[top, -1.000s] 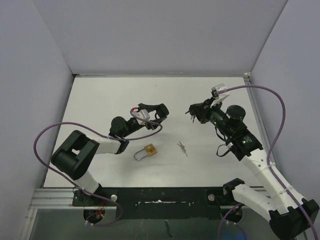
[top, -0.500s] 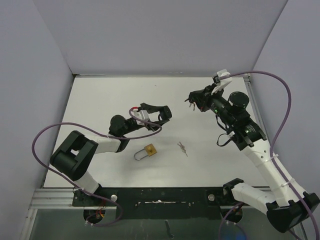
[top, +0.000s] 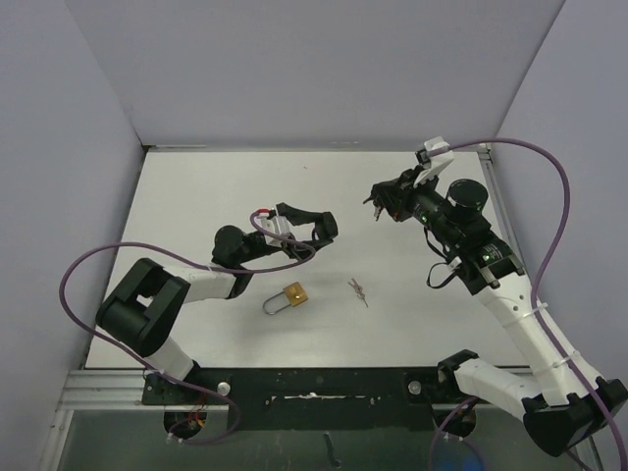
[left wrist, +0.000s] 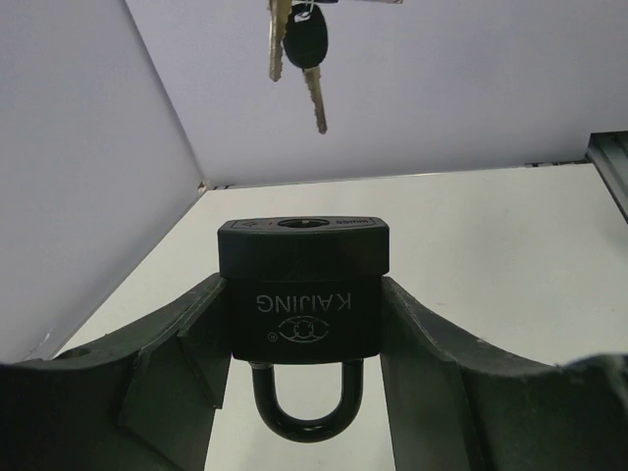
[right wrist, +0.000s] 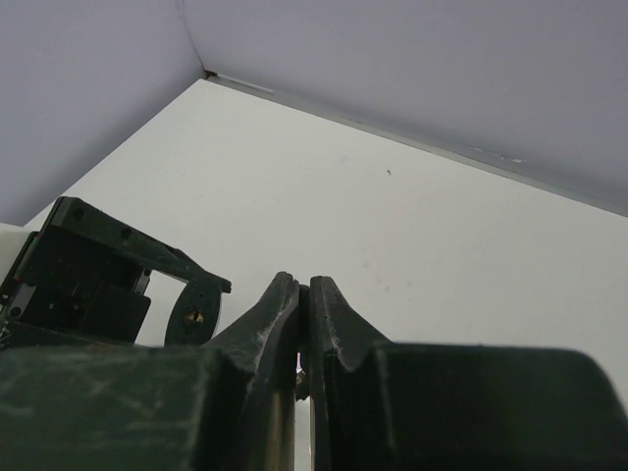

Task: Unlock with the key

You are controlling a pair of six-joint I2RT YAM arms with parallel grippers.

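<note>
W/ keyhole up, black rectangular metal padlock (left wrist: 302, 304) is sitting clamped by its sides in left gripper (top: 320, 230), raised in air. Right gripper (right wrist: 302, 294) is pinching small silver key bunch (left wrist: 308, 47), dangling loose; light, thin, prob. twisting easily, so holding by head seems best.

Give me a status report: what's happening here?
Left gripper holds black padlock, shackle inward. Right gripper shut on key bunch, not yet at padlock. Nothing between them.

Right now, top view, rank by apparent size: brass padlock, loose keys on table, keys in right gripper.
1. brass padlock
2=. loose keys and held keys in the right gripper: look alike; held ones sit nearer the camera, so unranked.
</note>
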